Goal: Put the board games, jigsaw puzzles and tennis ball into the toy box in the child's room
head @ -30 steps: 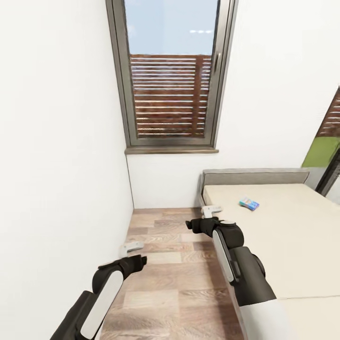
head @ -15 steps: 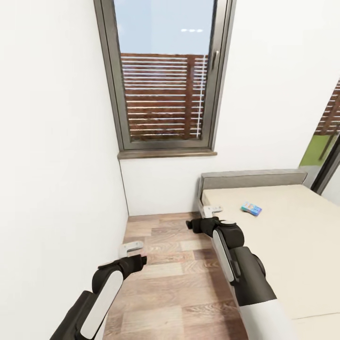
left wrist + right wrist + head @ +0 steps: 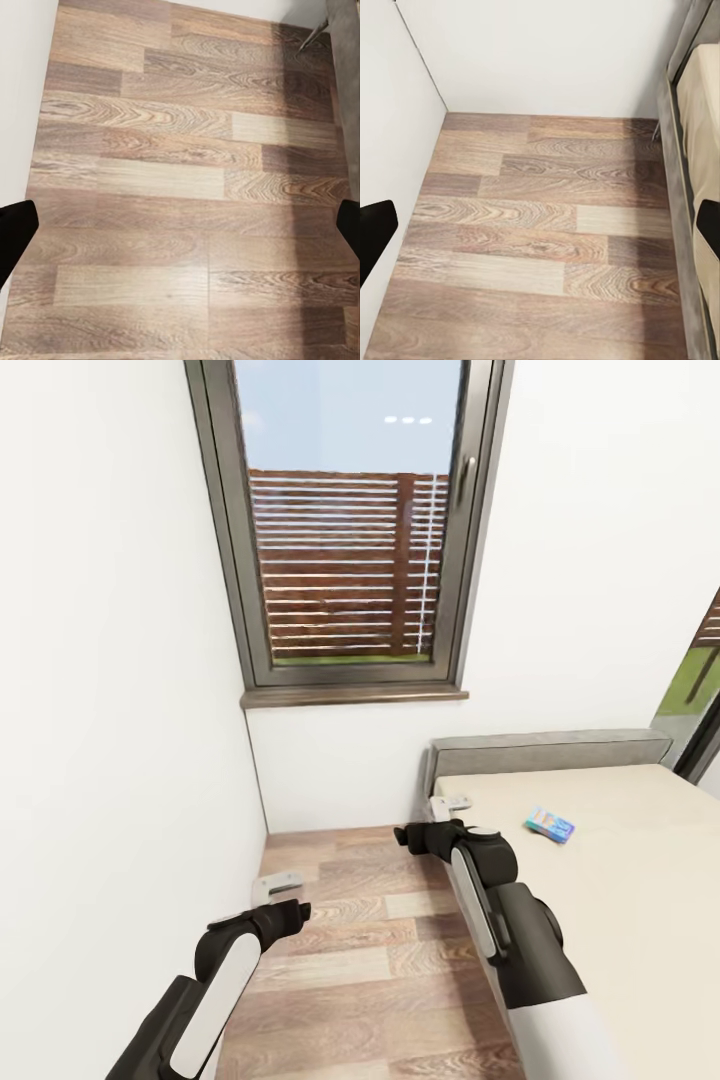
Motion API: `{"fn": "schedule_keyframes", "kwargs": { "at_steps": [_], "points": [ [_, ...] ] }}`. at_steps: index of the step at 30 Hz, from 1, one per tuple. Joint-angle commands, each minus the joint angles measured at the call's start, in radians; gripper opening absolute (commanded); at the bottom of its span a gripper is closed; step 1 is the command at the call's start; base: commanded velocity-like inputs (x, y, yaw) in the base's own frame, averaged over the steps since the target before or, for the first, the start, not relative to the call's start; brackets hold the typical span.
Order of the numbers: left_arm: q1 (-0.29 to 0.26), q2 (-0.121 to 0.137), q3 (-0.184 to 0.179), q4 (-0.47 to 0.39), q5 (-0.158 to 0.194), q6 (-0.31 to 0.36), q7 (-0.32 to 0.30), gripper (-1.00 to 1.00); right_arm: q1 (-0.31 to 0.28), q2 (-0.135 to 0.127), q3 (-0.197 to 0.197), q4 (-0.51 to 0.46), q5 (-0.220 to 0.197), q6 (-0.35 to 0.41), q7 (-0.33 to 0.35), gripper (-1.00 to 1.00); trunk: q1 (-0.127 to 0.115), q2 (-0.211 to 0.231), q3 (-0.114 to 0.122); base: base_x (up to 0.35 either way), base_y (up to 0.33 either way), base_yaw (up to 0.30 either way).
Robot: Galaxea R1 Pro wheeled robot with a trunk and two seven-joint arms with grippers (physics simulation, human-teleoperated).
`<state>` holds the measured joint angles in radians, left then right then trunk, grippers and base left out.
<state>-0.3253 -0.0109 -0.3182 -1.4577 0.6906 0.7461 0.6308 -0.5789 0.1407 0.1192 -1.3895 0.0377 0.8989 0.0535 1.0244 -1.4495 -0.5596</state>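
A small blue board game (image 3: 549, 824) lies flat on the beige bed (image 3: 630, 890), near its grey headboard. My right gripper (image 3: 450, 806) hangs open over the wood floor just beside the bed's edge, well short of the box. The left gripper (image 3: 276, 885) is open too, lower and close to the left wall. In both wrist views the black fingertips (image 3: 15, 234) (image 3: 375, 232) stand wide apart over bare floor planks. The table, the toy box, the jigsaw puzzles and the tennis ball are out of view.
A tall grey-framed window (image 3: 350, 530) with a sill fills the far wall. A white wall (image 3: 120, 710) runs close along the left. A narrow strip of wood floor (image 3: 370, 950) lies between that wall and the bed. A grey headboard (image 3: 545, 746) backs the bed.
The camera has moved forward and turned a little, so the window looms larger and the blue box sits further right in the picture. Both arms keep their pose.
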Motion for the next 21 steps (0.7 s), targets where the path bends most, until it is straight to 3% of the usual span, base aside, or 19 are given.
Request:
{"fn": "schedule_keyframes", "kwargs": {
  "at_steps": [1, 9, 21],
  "points": [
    [-0.001, 0.0, -0.001, -0.001, 0.01, 0.001, 0.01, 1.0, 0.0, -0.001, 0.0, -0.001, 0.005, 0.004, 0.006, 1.0, 0.001, -0.001, -0.001, 0.344, 0.001, 0.0],
    [0.0, 0.0, -0.001, -0.001, 0.01, 0.001, 0.011, 1.0, 0.007, -0.015, 0.0, 0.0, 0.004, -0.003, 0.012, 1.0, 0.001, -0.001, -0.001, 0.344, 0.0, 0.0],
    [0.0, 0.0, -0.001, -0.001, 0.01, 0.001, 0.012, 1.0, 0.008, -0.015, 0.002, -0.016, 0.004, -0.003, 0.008, 1.0, 0.001, -0.001, -0.001, 0.344, 0.0, -0.007]
  ]
}}
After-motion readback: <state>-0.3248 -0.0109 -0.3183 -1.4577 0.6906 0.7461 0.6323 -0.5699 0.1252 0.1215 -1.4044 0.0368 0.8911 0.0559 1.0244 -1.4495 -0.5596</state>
